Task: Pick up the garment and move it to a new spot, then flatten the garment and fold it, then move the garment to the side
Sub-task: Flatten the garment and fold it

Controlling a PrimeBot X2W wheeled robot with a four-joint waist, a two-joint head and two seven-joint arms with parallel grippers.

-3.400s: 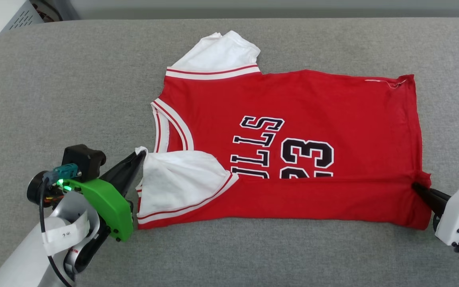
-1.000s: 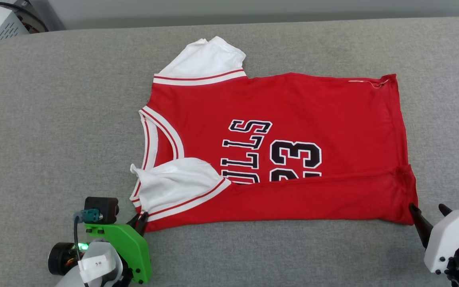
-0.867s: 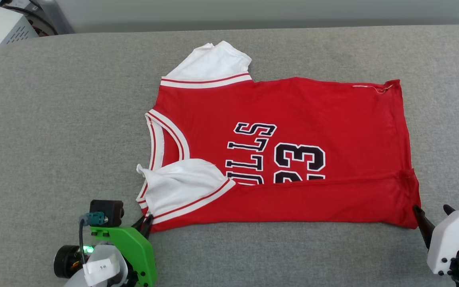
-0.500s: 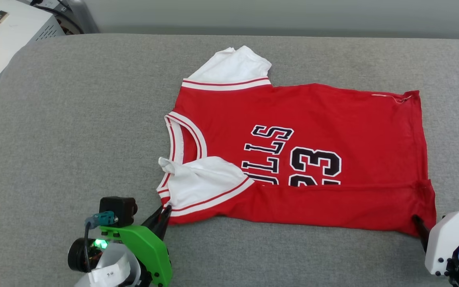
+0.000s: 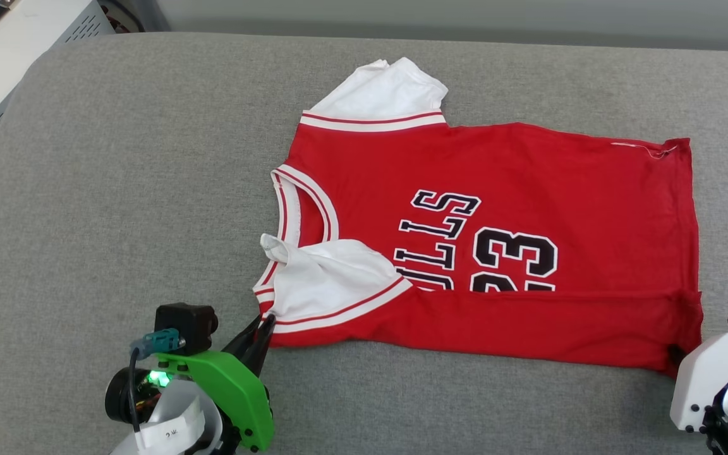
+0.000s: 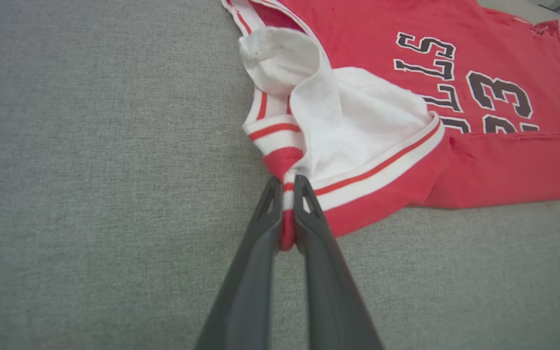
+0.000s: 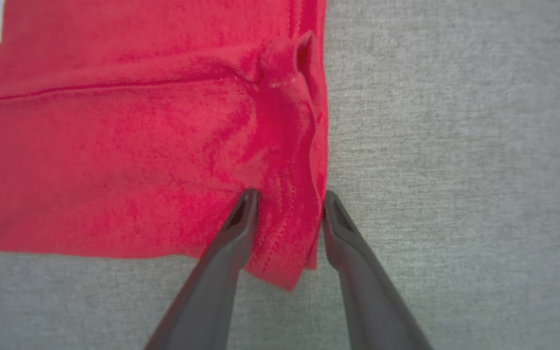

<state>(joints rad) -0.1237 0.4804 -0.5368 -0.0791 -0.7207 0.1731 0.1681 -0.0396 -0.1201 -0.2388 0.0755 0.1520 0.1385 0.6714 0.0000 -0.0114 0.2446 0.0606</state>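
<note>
The garment (image 5: 497, 170), a red jersey with white sleeves and black lettering, lies spread on the grey padded surface (image 5: 117, 158). Its near edge is folded over as a red strip. My left gripper (image 5: 265, 319) is shut on the near left corner by the striped sleeve trim, and a bunch of red and white cloth (image 6: 285, 194) is pinched between its fingers. My right gripper (image 7: 289, 194) straddles the near right hem corner of the garment (image 7: 114, 146). Its fingers stand apart with red cloth between them. In the head view the right gripper (image 5: 677, 354) sits at that corner.
A pale metal box (image 5: 23, 38) stands past the surface's far left corner. The surface's rounded left edge runs down the left of the head view. Bare grey padding lies left of and in front of the garment.
The head camera has shifted. My right gripper has slid forward over the hem corner and its fingers have narrowed. The left gripper keeps its hold on the sleeve corner.
</note>
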